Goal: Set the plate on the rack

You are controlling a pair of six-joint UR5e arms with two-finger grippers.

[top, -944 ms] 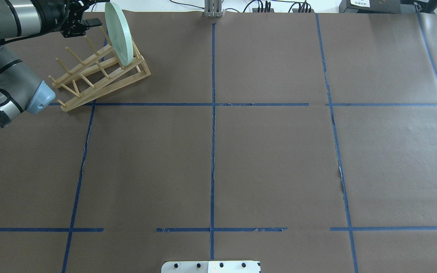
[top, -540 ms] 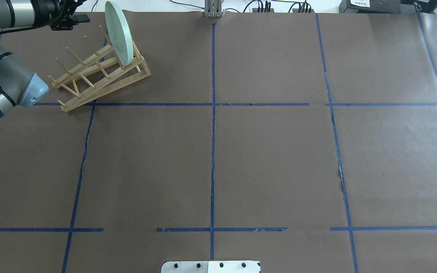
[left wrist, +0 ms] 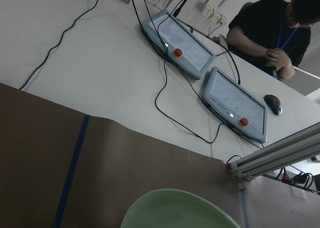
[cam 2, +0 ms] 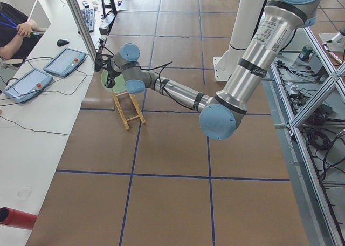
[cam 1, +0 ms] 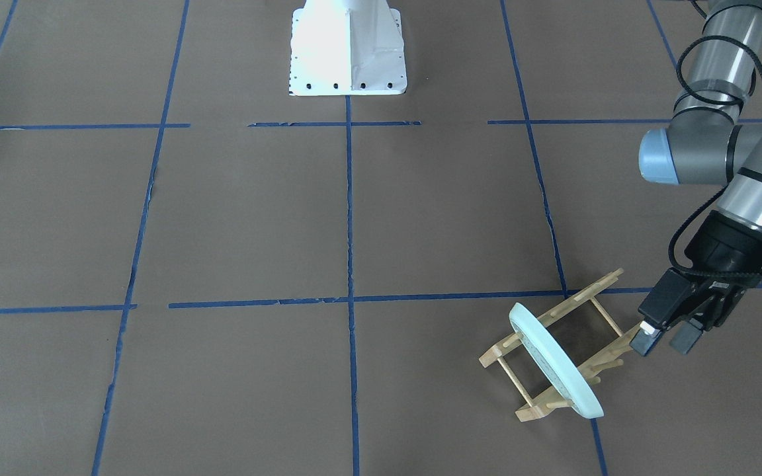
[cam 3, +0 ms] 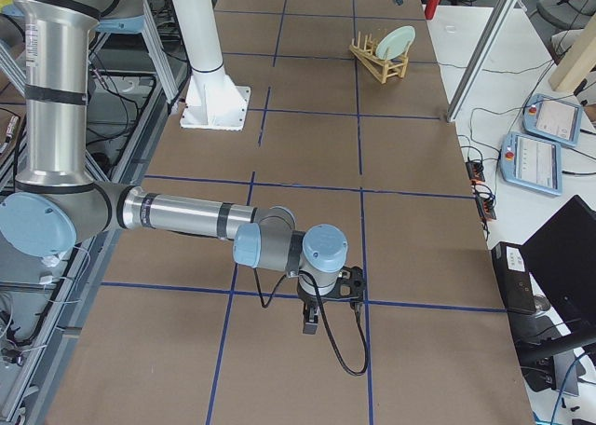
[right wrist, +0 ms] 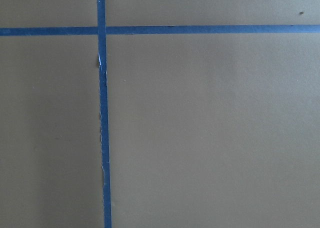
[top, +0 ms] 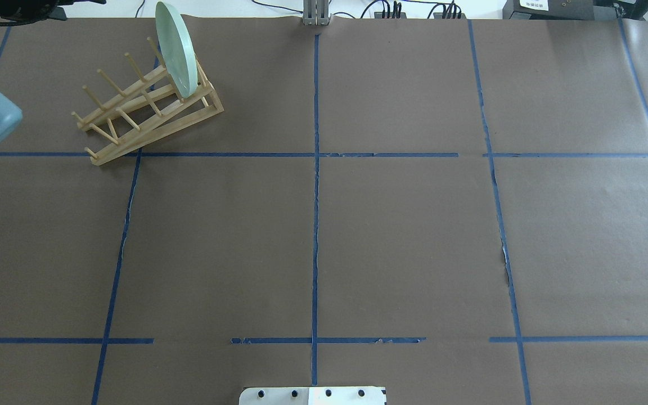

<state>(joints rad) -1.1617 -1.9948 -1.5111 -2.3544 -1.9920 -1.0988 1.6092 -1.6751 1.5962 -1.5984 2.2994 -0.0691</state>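
Over the last second my left gripper (cam 1: 665,339) has backed off the plate (top: 176,49). In the overhead view it was sitting right next to the plate's rim at the upper left; now that arm has slid almost out of the frame's top left corner. In the front-facing view the gripper hangs at the lower right, just beyond the end of the rack (top: 161,129), with its fingers spread and nothing between them.

The plate has not shifted through the retreat. It stands on edge in a slot at one end of the rack, leaning slightly against the pegs, and the rack sits where it was on the tabletop (top: 403,236). My left wrist camera catches only the plate's upper rim at the bottom of its picture.

I read that as the placing being done, with only the pull-back to finish. My right gripper (cam 3: 312,324) hangs low over bare tabletop, well apart from all this; I cannot tell whether it is open or closed.
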